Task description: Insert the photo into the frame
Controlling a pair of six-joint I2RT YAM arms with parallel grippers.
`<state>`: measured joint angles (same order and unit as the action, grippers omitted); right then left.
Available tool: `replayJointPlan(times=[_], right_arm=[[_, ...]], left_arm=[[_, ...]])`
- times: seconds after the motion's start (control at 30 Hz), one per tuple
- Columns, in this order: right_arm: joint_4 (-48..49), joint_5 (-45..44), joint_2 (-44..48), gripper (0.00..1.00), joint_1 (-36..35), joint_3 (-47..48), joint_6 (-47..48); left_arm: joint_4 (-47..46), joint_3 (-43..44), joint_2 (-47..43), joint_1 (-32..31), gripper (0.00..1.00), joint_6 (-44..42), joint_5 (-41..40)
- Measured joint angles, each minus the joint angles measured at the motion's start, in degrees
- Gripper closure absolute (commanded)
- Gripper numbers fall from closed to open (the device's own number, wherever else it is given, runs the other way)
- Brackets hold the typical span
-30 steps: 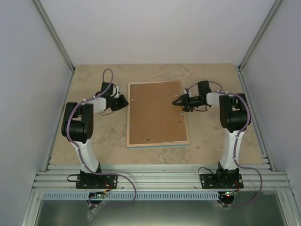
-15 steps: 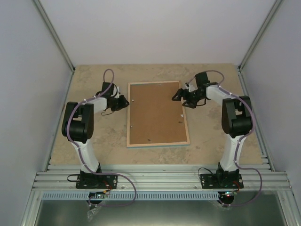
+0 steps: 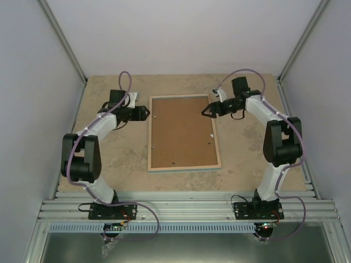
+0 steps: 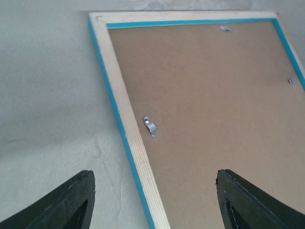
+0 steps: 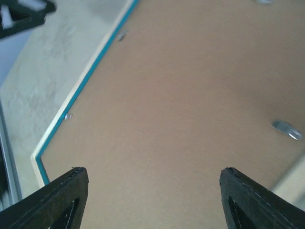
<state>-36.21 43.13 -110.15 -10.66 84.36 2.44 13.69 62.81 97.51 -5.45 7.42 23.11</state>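
The frame lies face down in the middle of the table, its light wood back and thin turquoise edge up. A brown backing board fills it, with small metal clips around its rim. The photo is hidden. My left gripper is at the frame's far left side. In the left wrist view it is open, straddling the wood rail. My right gripper is near the far right corner, open over the backing board, holding nothing.
Grey walls close in the beige table on both sides and behind. An aluminium rail carrying both arm bases runs along the near edge. The left arm's gripper shows across the frame's rim in the right wrist view.
Both grippers have opened. The left arm's elbow swung out to the left, its gripper staying at the frame's left edge. The right gripper shifted toward the frame's far right corner.
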Motion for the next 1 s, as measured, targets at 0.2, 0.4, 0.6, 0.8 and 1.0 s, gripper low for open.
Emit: replayJointPlan(times=[0.2,0.4,0.6,0.8,1.0], right_arm=[[-1.27,3.13,0.68,0.32,-6.71,-1.55,14.69],[-1.46,4.72,-2.69,0.46,-13.14,-3.39,23.78],[0.96,1.79,-7.19,0.58,-15.15,-7.67,30.91],[3.61,0.74,-8.07,0.58,-15.82,-8.2,36.2],[9.86,0.22,-7.58,0.63,-21.31,-8.24,39.6]], left_arm=[[5.22,-3.87,-6.97,-0.44,0.27,-12.72,0.07],[10.51,-10.93,-9.09,-2.34,0.34,-21.22,-0.31],[12.68,-11.82,-7.93,-2.32,0.47,-22.53,0.42],[12.87,-11.3,-3.34,-2.32,0.55,-19.96,3.04],[11.1,-9.55,0.42,-2.32,0.66,-15.04,6.01]])
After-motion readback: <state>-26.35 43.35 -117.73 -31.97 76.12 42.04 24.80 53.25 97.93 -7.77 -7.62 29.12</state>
